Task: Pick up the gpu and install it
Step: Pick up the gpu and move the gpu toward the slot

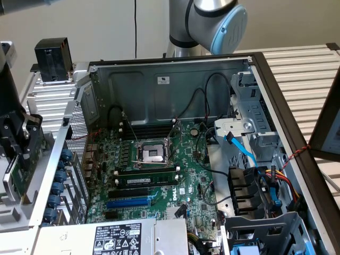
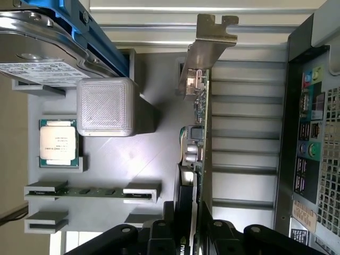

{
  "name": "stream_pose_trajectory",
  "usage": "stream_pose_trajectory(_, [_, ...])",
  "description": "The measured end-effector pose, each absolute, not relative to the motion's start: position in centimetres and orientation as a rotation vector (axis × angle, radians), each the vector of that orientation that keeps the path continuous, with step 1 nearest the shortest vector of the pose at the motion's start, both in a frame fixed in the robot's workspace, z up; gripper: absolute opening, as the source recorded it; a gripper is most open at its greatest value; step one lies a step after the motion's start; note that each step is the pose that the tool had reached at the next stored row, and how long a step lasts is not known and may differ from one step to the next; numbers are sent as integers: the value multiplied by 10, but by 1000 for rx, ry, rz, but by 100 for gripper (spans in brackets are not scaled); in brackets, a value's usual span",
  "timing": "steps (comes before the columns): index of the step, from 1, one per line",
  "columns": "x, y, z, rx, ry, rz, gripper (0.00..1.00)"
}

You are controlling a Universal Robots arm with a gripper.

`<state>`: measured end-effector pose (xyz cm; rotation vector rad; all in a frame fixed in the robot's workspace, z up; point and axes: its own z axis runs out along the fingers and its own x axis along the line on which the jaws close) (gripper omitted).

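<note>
**Progress.** We judge the pick-up and the installation not yet done. In the exterior view the gripper (image 1: 24, 146) hangs outside the computer case (image 1: 175, 85), beyond the case wall on the exterior view's left. The gpu (image 1: 20, 178) stands in its holder beneath it. The motherboard (image 1: 159, 175) lies inside the case, well apart from the card. Its blue expansion slot (image 1: 127, 203) stands bare, so we record the seating of the card as wholly outstanding.

**Fingers.** In the wrist view the fingers (image 2: 220, 234) are closed on the gpu (image 2: 203, 133), one on each face, at the end that carries the black fan shroud. The card is seen edge-on, with its silver end bracket (image 2: 208, 50) at the end farthest from the grip. We see no gap between finger and card, and nothing else is held or touched.

**Position of the card.** The gpu stands on the grey parts tray (image 2: 159, 159), between the white block (image 2: 106, 106) and the rear panel of the case (image 2: 313, 133). A processor (image 2: 59, 139) and a memory stick (image 2: 90, 191) lie in their own holders on the tray, apart from the card.

**Reservation.** The edge-on view does not show the card's lower edge plainly. It appears still seated in its holder on the tray, but we cannot tell for certain.
</note>
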<state>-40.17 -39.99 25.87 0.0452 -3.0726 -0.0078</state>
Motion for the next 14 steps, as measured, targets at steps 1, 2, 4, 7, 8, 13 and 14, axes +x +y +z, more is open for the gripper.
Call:
stream_pose_trajectory(1, [-402, -400, 260, 45, -3073, -8, 28])
stream_pose_trajectory(2, [-402, -400, 260, 45, -3073, -8, 28])
stream_pose_trajectory(4, [-401, -400, 260, 45, -3073, -8, 28])
stream_pose_trajectory(7, [-401, -400, 260, 45, -3071, -8, 28])
stream_pose_trajectory(8, [-401, -400, 260, 45, -3070, -8, 28])
stream_pose_trajectory(13, [-400, -400, 260, 44, -3062, -8, 28])
stream_pose_trajectory(14, [-400, -400, 260, 44, -3059, -8, 28])
